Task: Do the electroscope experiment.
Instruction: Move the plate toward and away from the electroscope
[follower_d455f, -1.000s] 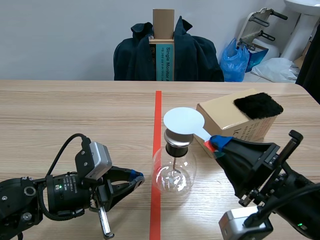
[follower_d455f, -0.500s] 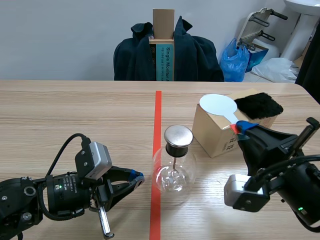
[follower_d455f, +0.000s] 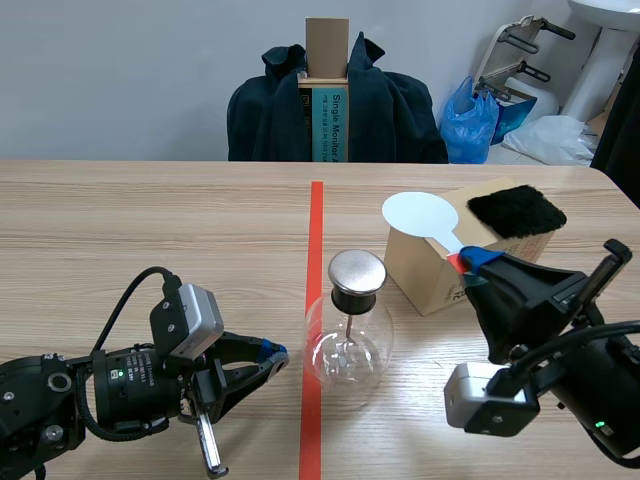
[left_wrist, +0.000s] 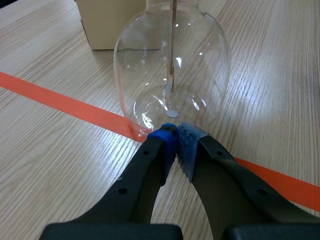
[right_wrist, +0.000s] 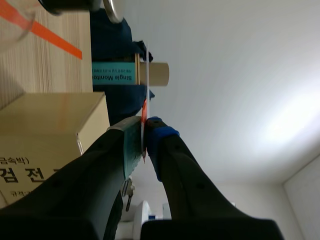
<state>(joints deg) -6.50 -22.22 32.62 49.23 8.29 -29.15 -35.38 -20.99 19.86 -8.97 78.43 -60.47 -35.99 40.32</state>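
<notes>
Scene view: paddle (follower_d455f: 420, 213) in right gripper (follower_d455f: 470, 262).

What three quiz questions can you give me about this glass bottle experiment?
1. True or false: the right gripper holds the white paddle.
2. What lies on the cardboard box? A) a black fur pad B) a spoon C) a cup
3. Fill in: the left gripper, beside the glass electroscope, is ____ (open or shut).

Key: 1 true; 2 A; 3 shut.
</notes>
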